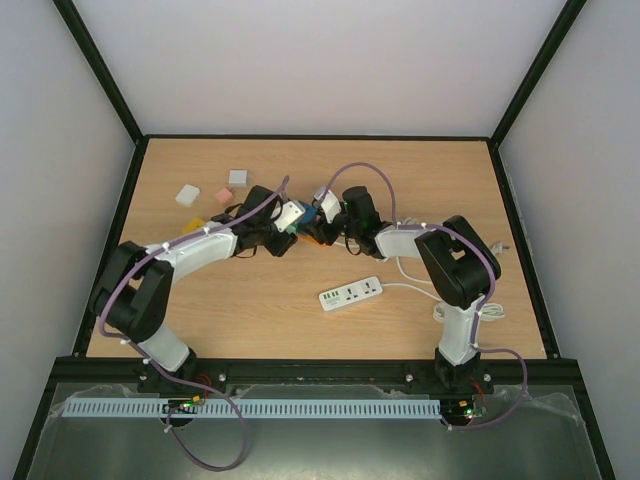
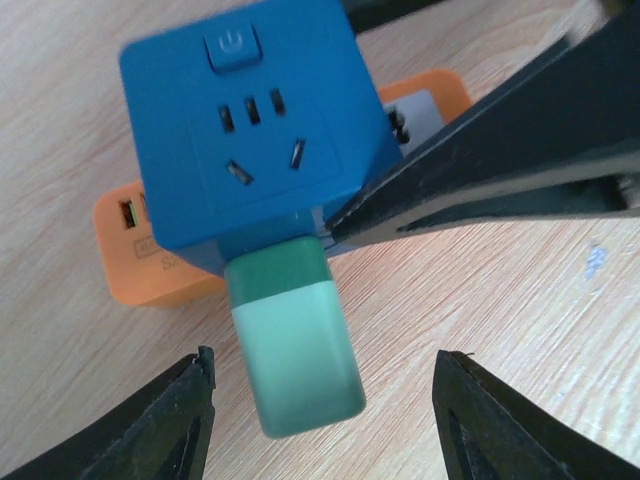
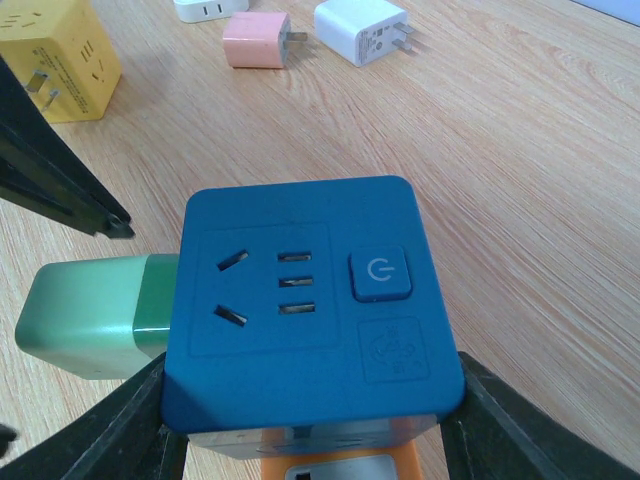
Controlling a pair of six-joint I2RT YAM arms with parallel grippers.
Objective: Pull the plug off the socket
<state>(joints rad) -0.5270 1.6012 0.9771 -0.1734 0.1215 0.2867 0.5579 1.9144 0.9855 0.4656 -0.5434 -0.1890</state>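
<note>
Bracing the blue cube socket (image 3: 310, 300), we clamp our right gripper (image 3: 310, 400) on its sides; our left gripper (image 2: 325, 365) straddles the green plug (image 2: 295, 340) seated in it, jaws apart, ready to pull.

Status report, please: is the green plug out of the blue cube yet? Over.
Right tool clamped on blue cube. Left tool open astride green plug, no contact. Plug fully seated. Nothing blocking the plug.

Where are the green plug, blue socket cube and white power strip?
green plug (image 2: 295, 350): left wrist view, on its pale body.
blue socket cube (image 3: 300, 345): right wrist view, on its outlet face.
white power strip (image 1: 351, 294): top external view, mid-strip.
</note>
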